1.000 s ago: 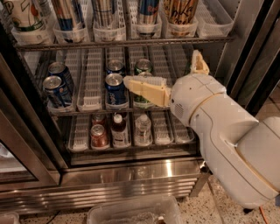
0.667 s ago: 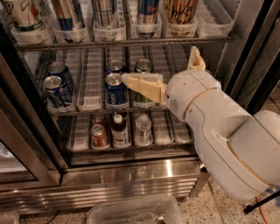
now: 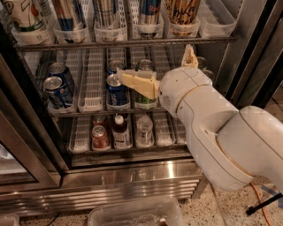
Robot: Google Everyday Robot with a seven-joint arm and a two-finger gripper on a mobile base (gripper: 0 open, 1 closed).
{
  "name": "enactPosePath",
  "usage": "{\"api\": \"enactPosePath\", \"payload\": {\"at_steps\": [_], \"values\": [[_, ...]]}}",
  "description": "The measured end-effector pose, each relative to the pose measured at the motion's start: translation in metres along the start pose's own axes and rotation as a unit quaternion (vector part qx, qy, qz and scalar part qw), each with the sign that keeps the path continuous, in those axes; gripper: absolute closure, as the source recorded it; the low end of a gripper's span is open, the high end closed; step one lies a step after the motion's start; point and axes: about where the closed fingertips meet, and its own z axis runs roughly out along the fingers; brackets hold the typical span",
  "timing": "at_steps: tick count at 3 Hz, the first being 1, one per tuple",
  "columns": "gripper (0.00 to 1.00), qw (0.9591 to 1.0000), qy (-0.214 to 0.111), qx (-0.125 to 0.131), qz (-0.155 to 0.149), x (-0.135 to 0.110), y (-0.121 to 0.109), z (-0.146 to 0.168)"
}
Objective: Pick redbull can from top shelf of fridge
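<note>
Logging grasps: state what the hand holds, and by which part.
Nothing. The hand is open, empty, before the middle rack's cans, below the redbull can on the top shelf.

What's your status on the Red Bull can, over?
Gripper open, at middle-shelf level, holding nothing. Red Bull can upright on top shelf, above the gripper, untouched. Tall cans close on both sides of it.

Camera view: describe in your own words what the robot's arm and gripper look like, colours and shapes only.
The arm is glossy off-white, built of thick rounded segments with thin seams at the joints. The gripper, in front of the middle rack, has two flat tan fingers. No cables or markings show on it.
</note>
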Motion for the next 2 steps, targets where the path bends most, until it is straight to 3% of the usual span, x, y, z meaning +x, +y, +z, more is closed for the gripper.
{"api": "enactPosePath", "payload": {"at_steps": [2], "values": [[0.00, 0.9997, -0.015, -0.006, 0.017, -0.0058, -0.0059, 0.0086]]}}
